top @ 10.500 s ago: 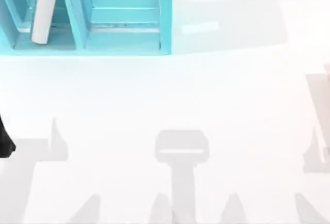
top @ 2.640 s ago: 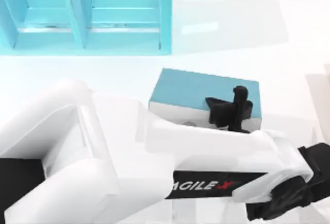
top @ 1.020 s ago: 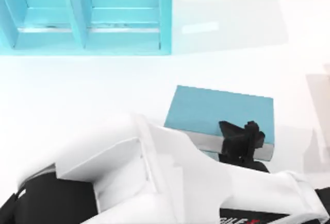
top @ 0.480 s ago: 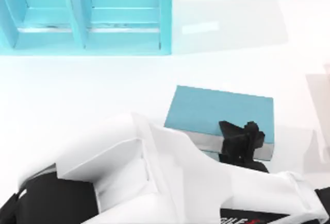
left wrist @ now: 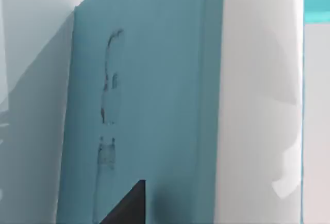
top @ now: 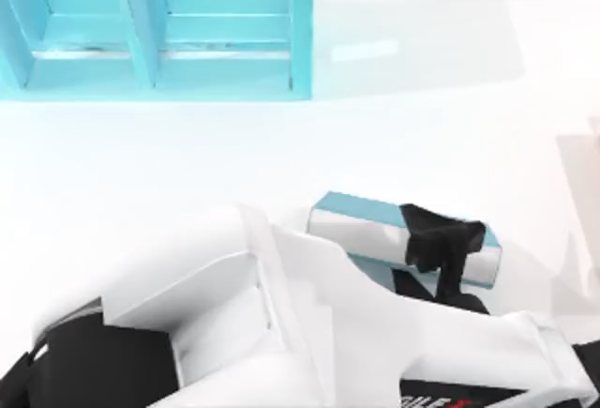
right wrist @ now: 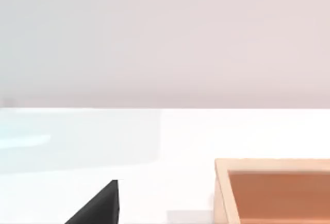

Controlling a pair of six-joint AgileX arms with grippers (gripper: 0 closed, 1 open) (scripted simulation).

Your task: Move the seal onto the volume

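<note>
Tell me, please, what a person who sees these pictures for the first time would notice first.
First, the large white left arm that reaches across the lower part of the top view, its black left end effector clamped on the teal volume, which stands tilted so that its white page edges face up. Next, the big teal shelf unit at the table's far left. In the right wrist view, an orange-brown tray rests on the white table.

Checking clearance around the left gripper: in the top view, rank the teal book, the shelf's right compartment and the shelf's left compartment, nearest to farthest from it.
1. The flat teal book with white page edges: held in the left gripper, right of centre.
2. Right compartment of the teal shelf unit: at the far edge.
3. Left compartment: far-left corner.
</note>
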